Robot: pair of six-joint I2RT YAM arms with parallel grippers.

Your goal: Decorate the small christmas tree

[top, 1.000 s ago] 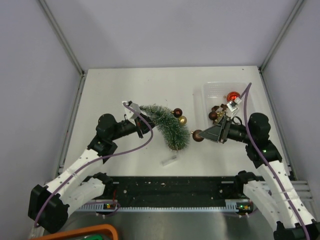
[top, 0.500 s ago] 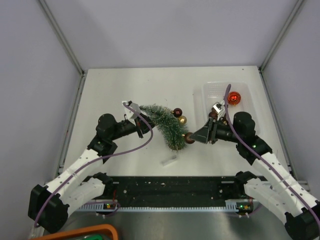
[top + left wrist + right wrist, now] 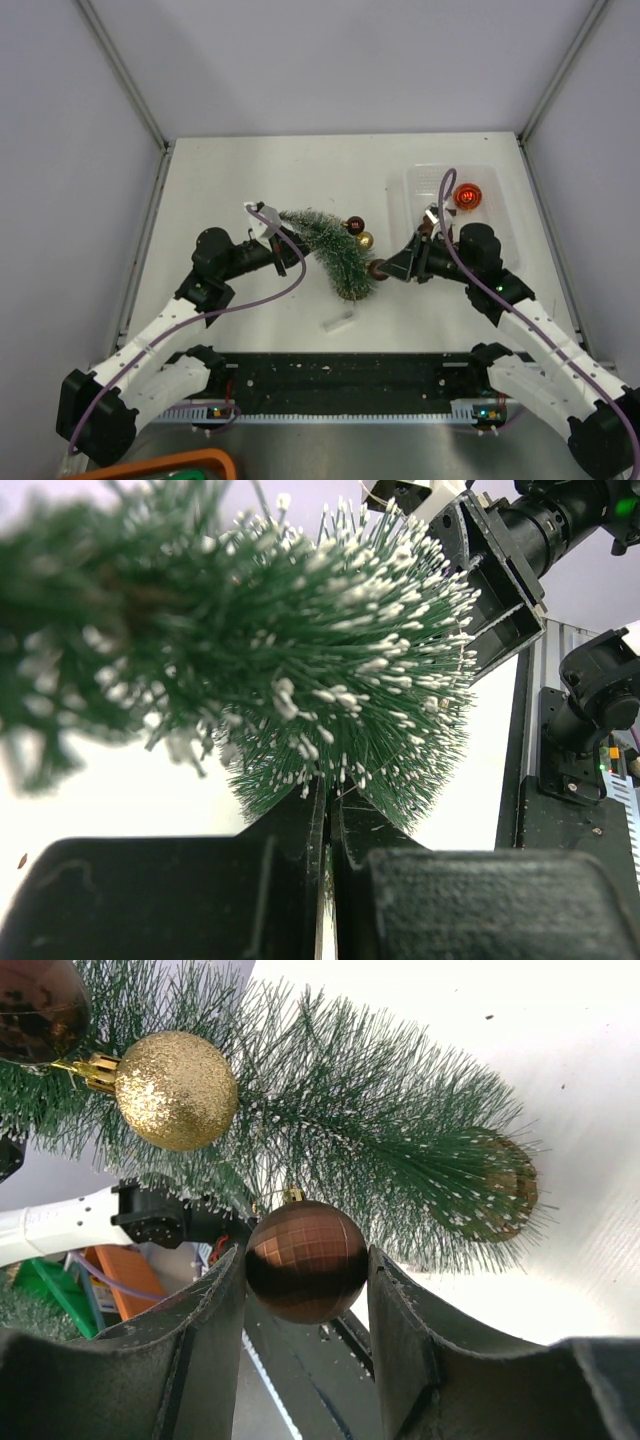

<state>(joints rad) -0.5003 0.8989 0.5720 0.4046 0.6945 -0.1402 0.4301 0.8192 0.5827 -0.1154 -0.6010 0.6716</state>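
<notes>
Our right claw [image 3: 388, 268], half open, grips the brown bauble [image 3: 305, 1260]; left claw [image 3: 283, 243] pinches the tree [image 3: 335, 250] (bendy stuff), so we risk pushing it away.

Overhead view looks down; both wrist views, close up, share the small christmas tree [image 3: 390, 1135].

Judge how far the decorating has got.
Done: a glittery gold bauble and a dark brown bauble hang on the green bottle-brush tree. In hand: the right gripper holds a coppery brown bauble against it; the left gripper pinches its top. Left: a red bauble in the clear tray.
</notes>
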